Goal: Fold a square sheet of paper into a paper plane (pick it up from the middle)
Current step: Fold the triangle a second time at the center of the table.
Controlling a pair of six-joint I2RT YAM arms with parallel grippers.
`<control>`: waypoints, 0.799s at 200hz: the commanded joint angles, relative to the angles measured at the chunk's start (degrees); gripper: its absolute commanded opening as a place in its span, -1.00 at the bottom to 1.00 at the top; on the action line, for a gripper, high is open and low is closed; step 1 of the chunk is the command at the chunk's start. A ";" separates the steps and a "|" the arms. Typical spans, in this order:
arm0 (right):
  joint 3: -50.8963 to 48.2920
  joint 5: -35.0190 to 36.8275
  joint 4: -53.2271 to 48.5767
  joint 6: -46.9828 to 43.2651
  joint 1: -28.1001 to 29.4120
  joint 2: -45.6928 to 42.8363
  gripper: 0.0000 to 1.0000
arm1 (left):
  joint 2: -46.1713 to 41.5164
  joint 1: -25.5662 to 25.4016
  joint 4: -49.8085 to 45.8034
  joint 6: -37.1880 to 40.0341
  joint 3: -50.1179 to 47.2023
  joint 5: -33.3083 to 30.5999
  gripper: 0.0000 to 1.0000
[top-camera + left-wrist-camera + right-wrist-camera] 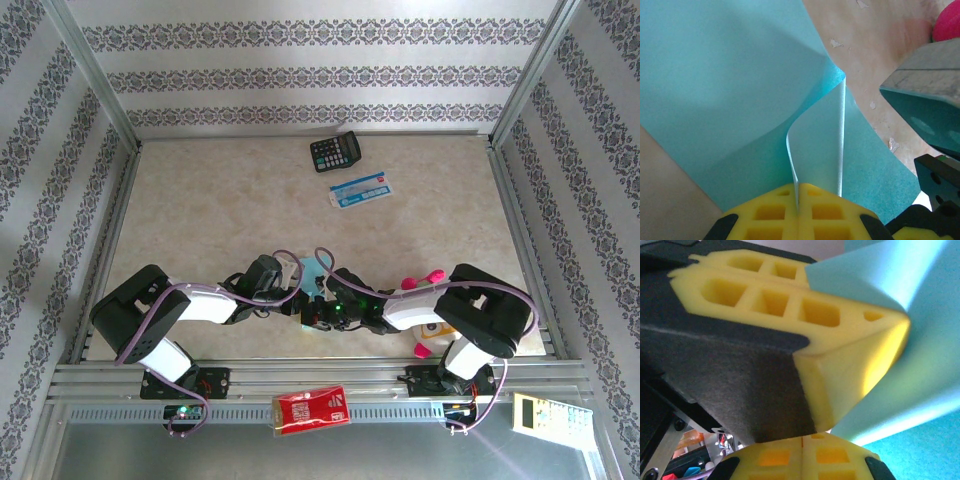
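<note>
Both arms have their heads together low over the table (200, 220), right at the middle of its near edge, and the square sheet of paper (740, 75) is caught up between them, lifted and bent rather than lying flat. From above just a pale turquoise scrap of it peeks out among the black links and purple cables. The left gripper (797, 212) is clenched: its two yellow foam fingertips are pressed together with a raised fold of the sheet nipped between them. The fold stands up from the pads and runs to a sharp corner, while the rest of the paper spreads away to the left and drapes down to the right. The right gripper (801, 457) is closed as well, its yellow pads meeting along a thin seam. It sits just under the left gripper's big yellow fingers (790, 305), nearly touching them. A pale edge of the paper comes down to the tips of the right pads, though I can't tell whether they have actually pinched it. Well away, near the middle of the far edge, sits a black calculator (334, 153), with a blue-and-white card (361, 190) lying just in front of it. Something bright pink (420, 282) shows by the right arm toward the near right corner, and a red packet (311, 410) rests on the metal rail below the table's near edge.
</note>
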 commanded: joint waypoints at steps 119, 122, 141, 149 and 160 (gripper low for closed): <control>-2.58 0.42 2.50 2.17 -2.21 3.79 -0.94 | 4.78 0.35 -5.88 0.25 -1.22 -3.73 -1.00; -2.48 0.41 2.41 2.11 -2.25 3.48 -0.94 | 4.82 0.35 -5.84 0.25 -1.22 -3.73 -1.00; -1.89 0.22 2.47 2.06 -2.35 0.93 -0.93 | 4.80 0.35 -5.83 0.16 -1.31 -3.74 -1.00; -1.74 0.25 2.47 2.15 -2.35 -0.15 -0.92 | 4.75 0.35 -5.79 0.16 -1.31 -3.73 -1.00; -1.66 0.31 2.22 2.10 -2.35 -1.10 -0.92 | 4.79 0.35 -5.92 0.25 -1.22 -3.75 -1.00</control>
